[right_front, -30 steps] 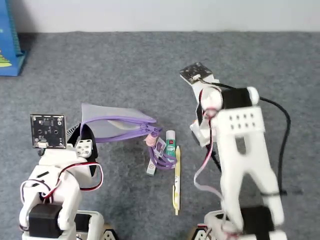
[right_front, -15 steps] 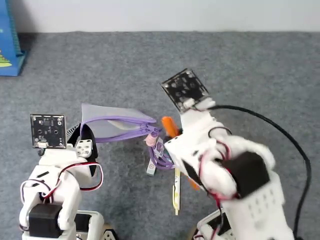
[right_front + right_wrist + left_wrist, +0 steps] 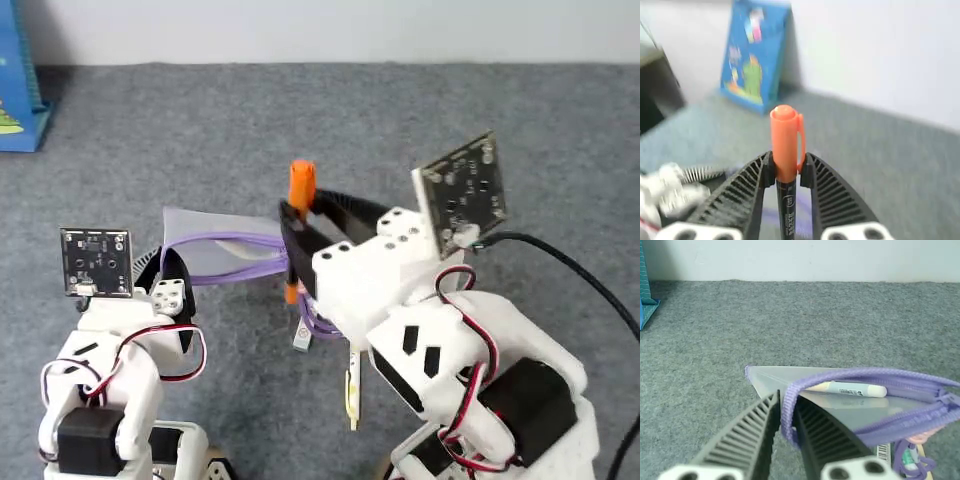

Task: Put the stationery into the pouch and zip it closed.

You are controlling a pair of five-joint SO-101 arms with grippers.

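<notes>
Purple-zipped pouch (image 3: 805, 376) lies open, holding a white pen (image 3: 847, 389).

The see-through pouch (image 3: 210, 250) with a purple zip lies open on its side, its rim pinched in the left gripper (image 3: 785, 405). A white pen (image 3: 850, 389) lies inside it. A black pen (image 3: 300, 185) with an orange cap stands upright in the right gripper (image 3: 786, 167), above the zip's end. A yellow pen (image 3: 352, 390) lies flat near that end.
</notes>
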